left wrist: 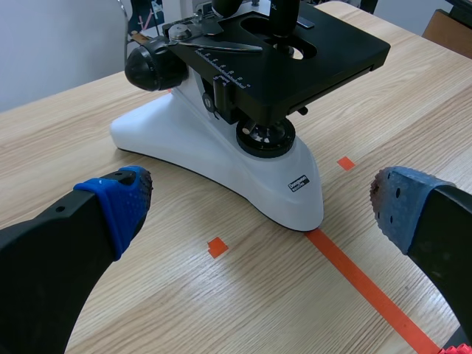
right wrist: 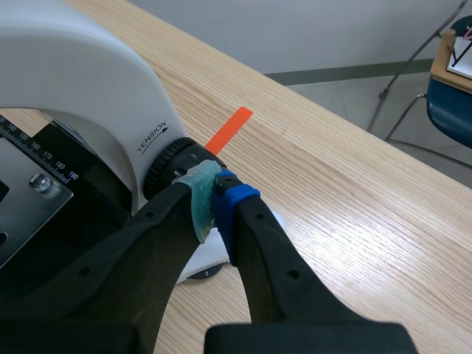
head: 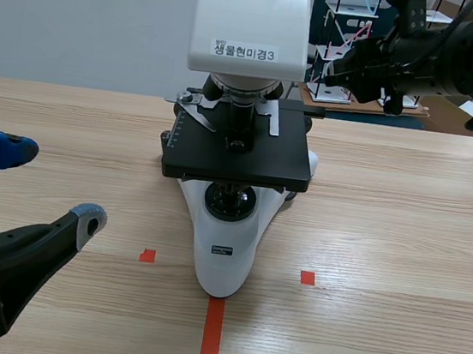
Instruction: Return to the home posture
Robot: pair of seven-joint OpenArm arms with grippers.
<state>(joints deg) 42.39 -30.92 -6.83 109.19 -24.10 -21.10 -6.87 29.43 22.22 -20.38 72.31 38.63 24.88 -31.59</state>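
A white and black microscope (head: pixel 226 236) stands in the middle of the table, its black stage (head: pixel 239 153) facing me. My left gripper (head: pixel 50 184) is open low at the near left, apart from the base; in the left wrist view the microscope (left wrist: pixel 221 147) lies ahead of the left gripper (left wrist: pixel 258 203), with nothing between the blue pads. My right arm is raised at the far right, its gripper (head: pixel 327 70) beside the microscope's head. In the right wrist view the right gripper (right wrist: pixel 214 203) is shut, its pads meeting right by the black tension knob (right wrist: pixel 166 168).
Orange-red tape marks a line (head: pixel 211 338) and two squares (head: pixel 147 255) before the base. Beyond the table's far edge stand a white rack (head: pixel 340 34) and a blue chair (right wrist: pixel 450 103). Bare wood lies on both sides of the microscope.
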